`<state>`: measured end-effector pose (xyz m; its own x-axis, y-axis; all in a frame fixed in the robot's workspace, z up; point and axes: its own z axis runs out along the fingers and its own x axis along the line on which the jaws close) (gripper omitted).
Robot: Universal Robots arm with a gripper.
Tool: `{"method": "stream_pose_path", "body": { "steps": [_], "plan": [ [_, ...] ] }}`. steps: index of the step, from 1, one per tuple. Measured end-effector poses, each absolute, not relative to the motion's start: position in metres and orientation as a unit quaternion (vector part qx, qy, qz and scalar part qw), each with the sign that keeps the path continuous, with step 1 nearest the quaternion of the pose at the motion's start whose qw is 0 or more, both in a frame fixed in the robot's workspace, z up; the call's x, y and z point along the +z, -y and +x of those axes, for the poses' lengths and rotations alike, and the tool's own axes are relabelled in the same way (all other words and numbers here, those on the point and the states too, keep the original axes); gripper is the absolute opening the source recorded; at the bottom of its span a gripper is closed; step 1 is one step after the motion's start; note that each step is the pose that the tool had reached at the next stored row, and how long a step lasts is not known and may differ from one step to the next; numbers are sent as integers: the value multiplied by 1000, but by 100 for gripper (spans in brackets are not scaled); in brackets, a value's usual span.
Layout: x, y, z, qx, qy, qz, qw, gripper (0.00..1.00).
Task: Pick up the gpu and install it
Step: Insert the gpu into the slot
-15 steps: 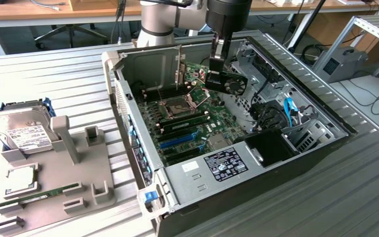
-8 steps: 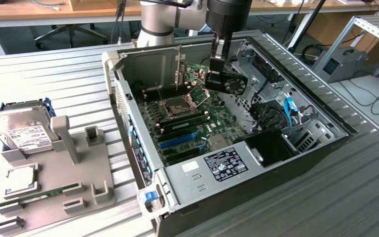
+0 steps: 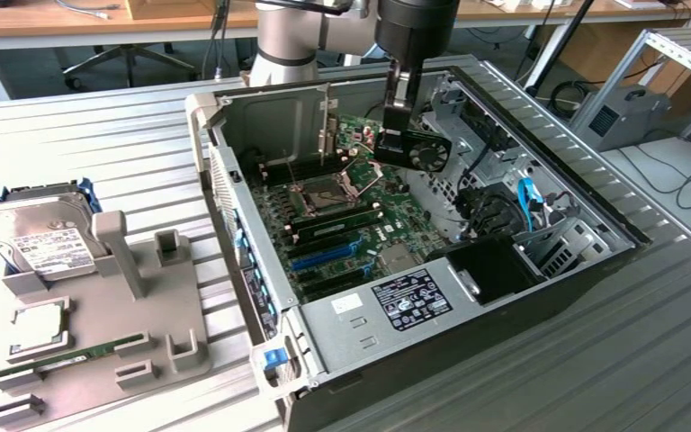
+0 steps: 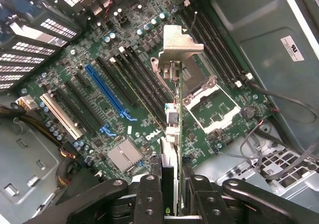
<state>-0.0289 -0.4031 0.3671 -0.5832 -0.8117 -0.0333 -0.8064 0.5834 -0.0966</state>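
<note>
The gpu point(image 3: 425, 148), a green card with a black round fan, hangs upright inside the open computer case point(image 3: 237, 261), above the far part of the motherboard point(image 3: 363, 216). My gripper point(image 3: 401, 133) comes down from above and is shut on it. In the wrist view the gpu point(image 4: 175, 109) is edge-on, its silver end bracket point(image 4: 179, 44) pointing at the board, and the card is clamped between my black fingers point(image 4: 149, 199). My gripper point(image 4: 173, 186) holds it beyond the CPU socket, away from the black expansion slots point(image 4: 144, 84). The card is clear of the board.
A blue slot point(image 4: 107, 92) lies among the black ones. Cables point(image 3: 525, 202) and a power supply point(image 3: 412, 301) crowd the case. At the exterior view's left, a grey fixture point(image 3: 141, 324) holds a hard drive point(image 3: 40, 238), a CPU point(image 3: 40, 324) and a memory stick point(image 3: 76, 354).
</note>
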Motion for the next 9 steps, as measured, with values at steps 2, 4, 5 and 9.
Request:
{"method": "stream_pose_path", "body": {
  "steps": [2, 4, 5, 9],
  "plan": [
    [367, 403, -29, -35, -888, -457, 37, 26],
    [367, 403, -29, -35, -887, -460, 37, 26],
    [367, 403, -29, -35, -886, -460, 37, 26],
    [367, 403, -29, -35, -884, -464, 37, 26]
  ]
}}
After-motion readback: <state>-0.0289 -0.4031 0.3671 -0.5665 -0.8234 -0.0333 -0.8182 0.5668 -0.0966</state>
